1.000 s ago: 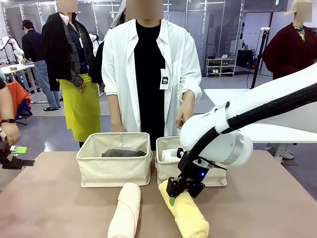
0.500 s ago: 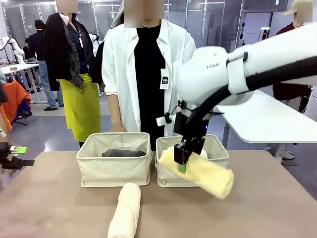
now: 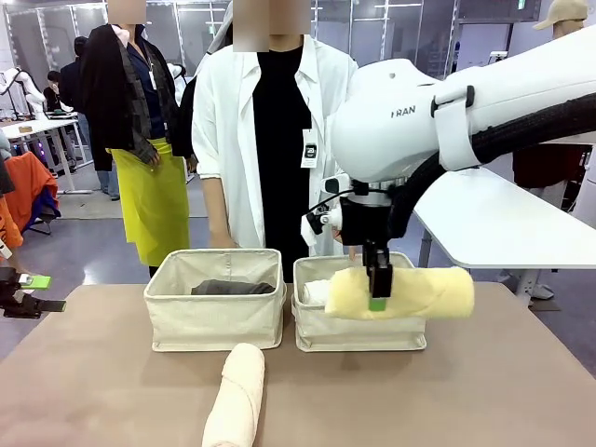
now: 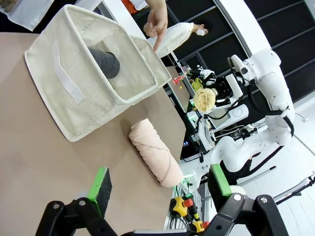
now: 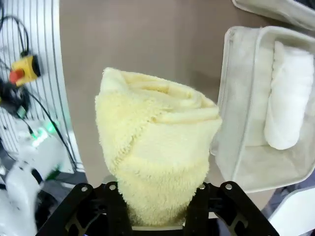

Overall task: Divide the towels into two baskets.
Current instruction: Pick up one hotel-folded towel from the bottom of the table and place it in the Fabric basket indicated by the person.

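My right gripper (image 3: 378, 289) is shut on the yellow towel (image 3: 400, 292), holding the roll level in the air in front of the right basket (image 3: 358, 332). In the right wrist view the yellow towel (image 5: 155, 147) fills the jaws, and the white towel (image 5: 288, 96) lies inside the right basket (image 5: 236, 98) below. A dark grey towel (image 3: 231, 288) rests in the left basket (image 3: 214, 317). A pale pink towel (image 3: 237, 396) lies on the table in front of the baskets. My left gripper (image 4: 157, 187) stands open at the table's left edge, apart from the pink towel (image 4: 153, 152).
A person in a white shirt (image 3: 279, 140) stands right behind the baskets, one hand (image 3: 345, 219) near the right one. A white table (image 3: 503, 219) stands at the back right. Brown tabletop (image 3: 503, 391) is bare right of the pink towel.
My right gripper lifted the yellow towel off the table, carried it up and to the right, and turned it level in front of the right basket. The left arm stayed put.
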`<state>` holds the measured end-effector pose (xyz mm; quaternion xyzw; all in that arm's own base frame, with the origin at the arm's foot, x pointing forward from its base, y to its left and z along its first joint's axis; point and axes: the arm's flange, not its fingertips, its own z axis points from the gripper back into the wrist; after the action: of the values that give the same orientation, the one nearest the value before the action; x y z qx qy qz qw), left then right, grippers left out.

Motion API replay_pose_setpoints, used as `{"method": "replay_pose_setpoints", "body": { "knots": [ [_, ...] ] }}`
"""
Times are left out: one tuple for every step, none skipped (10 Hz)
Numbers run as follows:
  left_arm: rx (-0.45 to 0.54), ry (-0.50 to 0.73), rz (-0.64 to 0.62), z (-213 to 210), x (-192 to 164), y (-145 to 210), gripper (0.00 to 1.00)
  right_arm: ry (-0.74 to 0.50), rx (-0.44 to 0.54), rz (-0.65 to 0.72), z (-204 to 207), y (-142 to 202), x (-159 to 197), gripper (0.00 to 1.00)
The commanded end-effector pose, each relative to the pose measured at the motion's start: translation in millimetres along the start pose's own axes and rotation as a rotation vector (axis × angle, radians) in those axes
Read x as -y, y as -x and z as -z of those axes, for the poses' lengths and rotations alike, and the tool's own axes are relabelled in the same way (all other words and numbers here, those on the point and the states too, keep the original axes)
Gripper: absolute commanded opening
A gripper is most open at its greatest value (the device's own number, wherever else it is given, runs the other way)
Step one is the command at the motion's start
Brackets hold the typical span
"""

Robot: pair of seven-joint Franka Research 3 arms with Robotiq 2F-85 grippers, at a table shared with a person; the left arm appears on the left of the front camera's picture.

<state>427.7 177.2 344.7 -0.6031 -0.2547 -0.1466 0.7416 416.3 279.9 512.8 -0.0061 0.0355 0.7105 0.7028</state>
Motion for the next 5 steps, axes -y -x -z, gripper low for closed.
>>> {"method": "replay_pose_setpoints", "body": {
  "knots": [
    [0.004, -0.006, -0.002, 0, 5, 2, 1.00, -0.018, 0.018, 0.099, 3, -10, 0, 0.20],
    [0.004, -0.006, -0.002, 0, 5, 2, 1.00, -0.018, 0.018, 0.099, 3, -10, 0, 0.20],
    [0.004, -0.006, -0.002, 0, 5, 2, 1.00, -0.018, 0.018, 0.099, 3, -10, 0, 0.20],
    [0.004, -0.006, -0.002, 0, 5, 2, 1.00, -0.018, 0.018, 0.099, 3, -10, 0, 0.20],
    [0.004, -0.006, -0.002, 0, 5, 2, 1.00, -0.016, 0.004, 0.052, 6, 0, 2, 0.37]
  ]
}}
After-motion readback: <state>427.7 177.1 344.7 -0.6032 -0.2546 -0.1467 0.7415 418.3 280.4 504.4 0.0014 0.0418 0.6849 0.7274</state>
